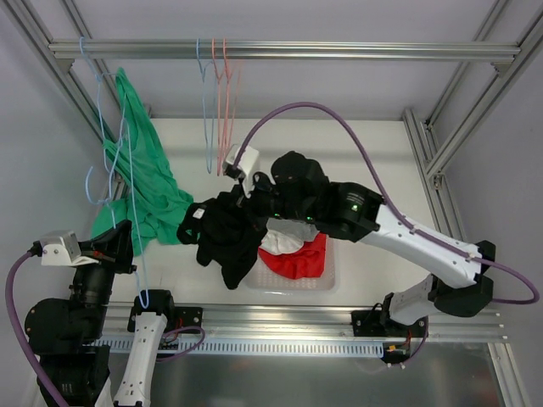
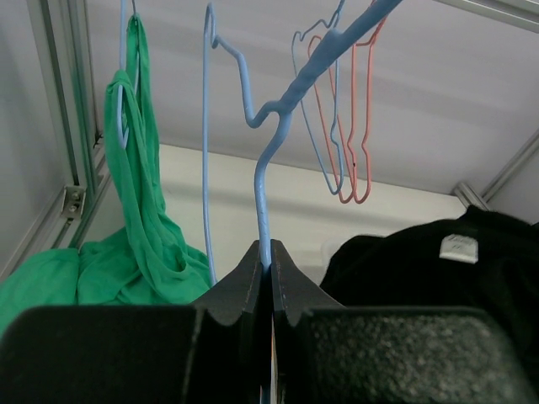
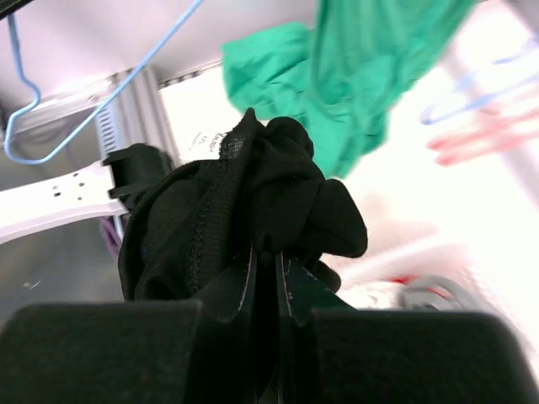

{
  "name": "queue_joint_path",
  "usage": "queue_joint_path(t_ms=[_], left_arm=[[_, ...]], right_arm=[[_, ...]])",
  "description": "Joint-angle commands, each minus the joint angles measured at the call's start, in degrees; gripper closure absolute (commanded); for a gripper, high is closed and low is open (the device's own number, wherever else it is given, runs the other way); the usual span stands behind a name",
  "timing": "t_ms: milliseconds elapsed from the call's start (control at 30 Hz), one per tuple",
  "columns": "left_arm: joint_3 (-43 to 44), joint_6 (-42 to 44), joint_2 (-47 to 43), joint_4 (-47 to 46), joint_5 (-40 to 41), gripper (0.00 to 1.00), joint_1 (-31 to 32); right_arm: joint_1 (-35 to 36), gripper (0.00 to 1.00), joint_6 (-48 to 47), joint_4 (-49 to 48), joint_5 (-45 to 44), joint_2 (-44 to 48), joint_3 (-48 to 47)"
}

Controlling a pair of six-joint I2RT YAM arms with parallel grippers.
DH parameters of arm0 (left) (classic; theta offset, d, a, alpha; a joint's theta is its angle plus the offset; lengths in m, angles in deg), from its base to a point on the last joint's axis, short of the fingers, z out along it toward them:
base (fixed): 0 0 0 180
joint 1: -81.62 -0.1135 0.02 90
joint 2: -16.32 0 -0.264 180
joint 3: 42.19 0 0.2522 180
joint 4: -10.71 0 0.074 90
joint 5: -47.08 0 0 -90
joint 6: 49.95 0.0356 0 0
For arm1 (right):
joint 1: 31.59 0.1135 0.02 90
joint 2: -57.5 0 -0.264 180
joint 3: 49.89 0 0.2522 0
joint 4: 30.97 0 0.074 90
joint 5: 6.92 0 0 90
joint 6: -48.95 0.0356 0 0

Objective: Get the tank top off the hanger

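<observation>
Right tool [image 3: 268, 268] is clenched on a fold of the black tank top [image 1: 226, 239], with fabric bunched over my fingers. Left tool [image 2: 270, 268] is clenched on the wire of the blue hanger [image 2: 263, 189], and the wire rises straight up out of the pinch. The tank top sits mid-frame in the top view, crumpled, hanging from my right tool above the surface [image 1: 365, 144]. Its lower part overlaps the left edge of the clear tray [image 1: 333, 275]. Red cloth [image 1: 304, 259] is in the tray, with a white piece on it. I can't tell if the tank top touches the blue hanger. Green garment [image 1: 148, 191] is at upper left, draped down from the rail [image 1: 339, 49], its lower end bunched just beside the tank top. Pink hangers [image 2: 354, 199] hang at upper middle on the rail.
</observation>
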Motion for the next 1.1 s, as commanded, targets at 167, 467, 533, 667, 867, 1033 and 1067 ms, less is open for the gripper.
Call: queue_joint_path(t_ms=[167, 467, 533, 667, 867, 1033, 1067], left_arm=[[-0.31, 0.14, 0.55, -1.81, 0.04, 1.0, 0.36], [-0.93, -0.39, 0.9, -2.17, -0.75, 1.0, 0.36], [-1.02, -0.48, 1.08, -2.34, -0.75, 1.0, 0.36], [-1.02, -0.3, 1.96, -2.43, -1.8, 1.0, 0.36], [0.65, -0.22, 5.11, -2.43, -7.32, 1.0, 0.36], [2.49, 0.14, 9.42, -2.34, -17.79, 1.0, 0.36], [2.67, 0.14, 10.21, -2.26, -19.02, 1.0, 0.36]], right_arm=[[-2.84, 1.0, -0.02, 0.43, -9.77, 16.39, 2.62], [-5.48, 1.0, -0.02, 4.56, -10.3, 22.03, 2.7], [-5.57, 1.0, 0.33, 4.47, -8.28, 22.21, 4.81], [-6.01, 1.0, 1.82, 3.43, -8.71, 23.18, 9.38], [-13.9, 1.0, 6.91, -5.53, -6.53, 23.36, 27.43], [-19.37, 1.0, 13.52, -17.92, -2.56, 18.27, 44.18], [-19.46, 1.0, 15.26, -19.24, -2.39, 15.82, 46.02]])
